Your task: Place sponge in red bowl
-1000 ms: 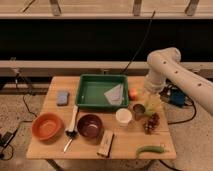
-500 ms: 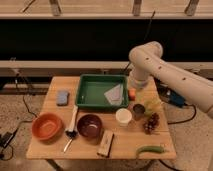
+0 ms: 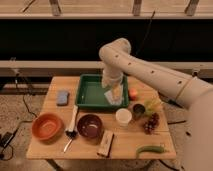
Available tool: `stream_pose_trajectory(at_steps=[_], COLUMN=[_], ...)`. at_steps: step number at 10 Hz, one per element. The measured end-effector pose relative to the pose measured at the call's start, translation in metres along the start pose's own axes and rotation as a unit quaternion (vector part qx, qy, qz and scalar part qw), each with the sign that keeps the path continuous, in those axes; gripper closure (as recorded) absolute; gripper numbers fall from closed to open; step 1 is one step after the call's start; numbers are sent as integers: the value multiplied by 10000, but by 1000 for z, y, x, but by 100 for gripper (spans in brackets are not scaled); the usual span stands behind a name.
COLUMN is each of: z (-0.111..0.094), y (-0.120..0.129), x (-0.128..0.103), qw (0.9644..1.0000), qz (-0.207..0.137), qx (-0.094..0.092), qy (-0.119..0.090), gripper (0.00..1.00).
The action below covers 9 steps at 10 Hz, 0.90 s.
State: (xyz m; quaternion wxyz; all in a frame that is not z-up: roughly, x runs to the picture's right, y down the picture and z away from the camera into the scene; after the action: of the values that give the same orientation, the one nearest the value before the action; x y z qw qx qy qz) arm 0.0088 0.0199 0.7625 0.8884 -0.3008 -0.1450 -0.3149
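As the small blue-grey rectangular sponge [image 3: 62,97] is found lying flat on the light wooden table [image 3: 127,144], towards the far left in the view and just beside the green plastic tray [image 3: 90,95], the pick-up is judged not yet begun. The pale robot gripper [image 3: 112,94] is recorded high over the right half of that tray, well apart from the sponge. It is partly open, but whether anything is held cannot be told; the sponge is not in it.

The round orange-red bowl [image 3: 46,126] is noted upright and empty at the near left, with a dark maroon bowl [image 3: 90,125] near it on the right. With sponge and bowl on the same side, a short carry is expected.

The sponge is seen as a thin pad with rounded corners and a dull, even colour. It is clear of other objects on all sides, so an approach from above is judged unobstructed.
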Motion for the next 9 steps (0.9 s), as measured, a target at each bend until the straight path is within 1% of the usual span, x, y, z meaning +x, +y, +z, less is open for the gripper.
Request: stream_pose_trajectory(at_steps=[1,2,3,5,6,8,9], z=[5,10,19,32,40,45,45], y=[-19,-34,-49,-70,-81,-88,-87], x=[-11,-17,-25,-45,-58,-69,-68], qw=[9995,9982,9959,9906,9862,9822,9822], qz=[-295,-562,-838,-1272,-1533,-1719,-1716], qx=[7,-18,-50,-76,-86,-64,-66], qy=[-118,-218,-337,-503,-614,-751,-758], gripper=[35,35,35,35,35,35,35])
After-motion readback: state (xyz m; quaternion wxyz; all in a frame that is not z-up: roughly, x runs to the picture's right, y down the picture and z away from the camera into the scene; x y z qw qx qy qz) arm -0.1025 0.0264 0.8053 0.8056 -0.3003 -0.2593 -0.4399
